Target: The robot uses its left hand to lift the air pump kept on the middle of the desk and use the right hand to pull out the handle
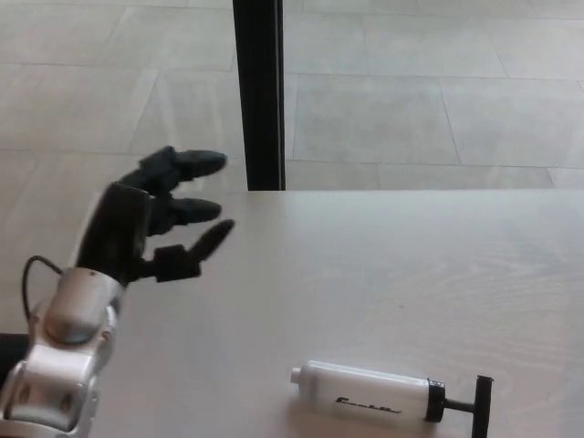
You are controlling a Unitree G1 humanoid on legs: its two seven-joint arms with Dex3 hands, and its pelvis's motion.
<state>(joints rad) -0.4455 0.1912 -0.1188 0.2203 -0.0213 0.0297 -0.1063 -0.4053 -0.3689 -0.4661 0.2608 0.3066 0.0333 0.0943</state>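
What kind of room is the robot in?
Probably a lab or office hall, though that is a guess. A pale wooden desk stands on a floor of big grey tiles, with a black post behind it. Only an air pump lies on the desk, and the left hand hovers open.

White air pump [365, 391], black handle [482, 404], black left hand [151, 219]

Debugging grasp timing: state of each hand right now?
Left hand: open, fingers apart, holding nothing, raised over the desk's left side, clear of the air pump.
Right hand: not in view.
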